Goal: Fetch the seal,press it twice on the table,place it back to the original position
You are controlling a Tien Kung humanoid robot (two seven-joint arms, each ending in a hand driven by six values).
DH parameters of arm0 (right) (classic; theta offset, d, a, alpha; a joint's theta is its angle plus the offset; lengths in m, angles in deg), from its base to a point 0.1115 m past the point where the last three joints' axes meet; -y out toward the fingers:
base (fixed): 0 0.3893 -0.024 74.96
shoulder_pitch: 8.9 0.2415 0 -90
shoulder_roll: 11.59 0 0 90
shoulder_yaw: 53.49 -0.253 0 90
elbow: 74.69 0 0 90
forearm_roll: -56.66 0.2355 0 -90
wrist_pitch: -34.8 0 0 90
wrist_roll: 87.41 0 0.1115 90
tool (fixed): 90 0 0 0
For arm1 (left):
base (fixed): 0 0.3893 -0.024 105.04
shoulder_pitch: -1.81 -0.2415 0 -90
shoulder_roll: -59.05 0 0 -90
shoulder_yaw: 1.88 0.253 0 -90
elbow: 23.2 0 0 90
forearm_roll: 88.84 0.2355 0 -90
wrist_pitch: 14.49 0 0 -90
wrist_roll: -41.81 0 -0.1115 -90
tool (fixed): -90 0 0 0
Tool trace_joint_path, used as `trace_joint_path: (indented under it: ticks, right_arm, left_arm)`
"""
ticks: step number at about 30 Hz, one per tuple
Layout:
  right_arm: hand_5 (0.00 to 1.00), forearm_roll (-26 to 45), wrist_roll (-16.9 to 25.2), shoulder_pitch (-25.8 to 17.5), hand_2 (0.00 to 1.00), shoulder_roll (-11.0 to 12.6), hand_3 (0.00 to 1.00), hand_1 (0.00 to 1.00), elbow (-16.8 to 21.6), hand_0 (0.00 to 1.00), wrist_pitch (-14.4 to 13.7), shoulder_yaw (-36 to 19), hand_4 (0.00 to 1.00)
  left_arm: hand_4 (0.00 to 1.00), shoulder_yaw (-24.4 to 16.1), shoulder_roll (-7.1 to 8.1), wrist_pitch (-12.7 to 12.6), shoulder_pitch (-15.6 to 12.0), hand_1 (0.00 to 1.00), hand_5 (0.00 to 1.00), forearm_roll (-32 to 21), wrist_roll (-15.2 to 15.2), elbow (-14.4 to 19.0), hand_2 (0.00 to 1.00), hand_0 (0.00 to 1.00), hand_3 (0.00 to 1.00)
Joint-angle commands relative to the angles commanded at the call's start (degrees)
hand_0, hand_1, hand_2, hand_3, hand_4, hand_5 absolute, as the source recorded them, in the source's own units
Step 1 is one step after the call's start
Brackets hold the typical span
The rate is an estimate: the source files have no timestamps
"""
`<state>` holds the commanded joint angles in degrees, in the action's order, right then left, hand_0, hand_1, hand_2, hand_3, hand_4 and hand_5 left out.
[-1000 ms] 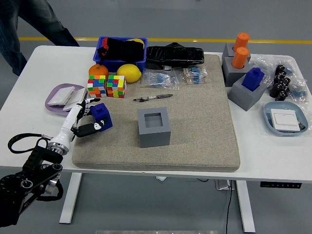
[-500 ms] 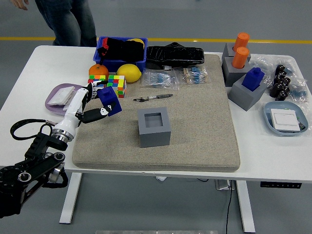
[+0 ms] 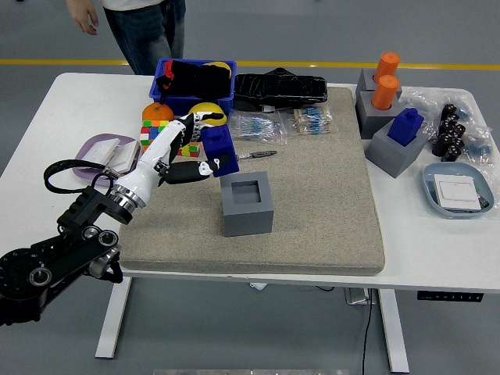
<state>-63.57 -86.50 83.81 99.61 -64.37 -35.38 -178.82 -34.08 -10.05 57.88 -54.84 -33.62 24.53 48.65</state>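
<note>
One arm is in view, the left, reaching in from the lower left over the worktop (image 3: pixel 70 101). Its hand (image 3: pixel 181 152) has the fingers wrapped round a blue seal (image 3: pixel 219 150), gripping it tilted and lifted clear of the beige mat (image 3: pixel 328 195). The seal hangs just up and left of the grey holder block (image 3: pixel 247 204), whose square socket on top stands empty.

Behind the hand lie a coloured puzzle cube (image 3: pixel 153 134), an orange (image 3: pixel 158 113) and a lemon (image 3: pixel 205 113), the lemon partly hidden by the fingers. A pen (image 3: pixel 258 155) lies just right of the seal. At the left edge of the mat a purple dish (image 3: pixel 100 151) holds white pieces.

Farther back stand a blue bin (image 3: pixel 170 84) with dark contents and a black bag (image 3: pixel 280 87), with small clear packets (image 3: pixel 283 123) in front of it.

On the right side, two orange seals (image 3: pixel 384 80) sit in grey holders, and a second blue seal (image 3: pixel 406 125) sits in another grey block (image 3: pixel 394 153). A pale blue dish (image 3: pixel 456 191) with a white pad lies near the right edge, just below a cluster of small black parts (image 3: pixel 453 131).

A person (image 3: pixel 141 23) stands at the far left side, one hand (image 3: pixel 81 14) hanging free.
</note>
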Motion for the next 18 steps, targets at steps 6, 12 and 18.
trace_joint_path:
  ticks: [6,12,18]
  right_arm:
    - [0.813,0.2,0.0,0.2,0.830,0.1,0.851,0.825,0.0,0.923,0.0,0.2,0.998]
    - [0.812,0.3,0.0,0.2,0.830,0.1,0.853,0.824,0.0,0.923,0.0,0.2,0.998]
    - [0.812,0.3,0.0,0.1,0.830,0.1,0.853,0.825,0.0,0.923,0.0,0.3,0.998]
  left_arm:
    - [0.620,3.0,-0.31,1.5,3.0,0.506,0.002,-0.6,1.1,-0.5,0.539,0.665,0.788]
    - [0.623,5.0,-1.20,1.0,4.3,0.506,0.002,-1.2,0.9,-1.5,0.539,0.664,0.788]
    - [0.626,6.7,-1.73,0.6,4.2,0.506,0.002,-2.0,0.4,-2.9,0.539,0.664,0.787]
